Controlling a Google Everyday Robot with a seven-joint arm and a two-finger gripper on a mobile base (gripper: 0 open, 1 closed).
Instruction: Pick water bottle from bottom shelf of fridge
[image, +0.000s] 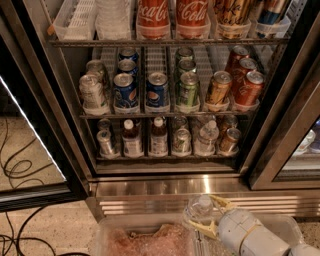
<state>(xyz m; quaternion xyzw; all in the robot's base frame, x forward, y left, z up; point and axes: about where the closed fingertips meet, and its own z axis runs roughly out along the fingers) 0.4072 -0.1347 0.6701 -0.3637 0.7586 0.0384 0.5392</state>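
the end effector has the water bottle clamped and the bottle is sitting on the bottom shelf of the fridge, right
Not quite. The end effector does have the water bottle clamped, but the bottle is not on the bottom shelf. It is held outside the fridge, low in front of its steel base. The camera view shows this.
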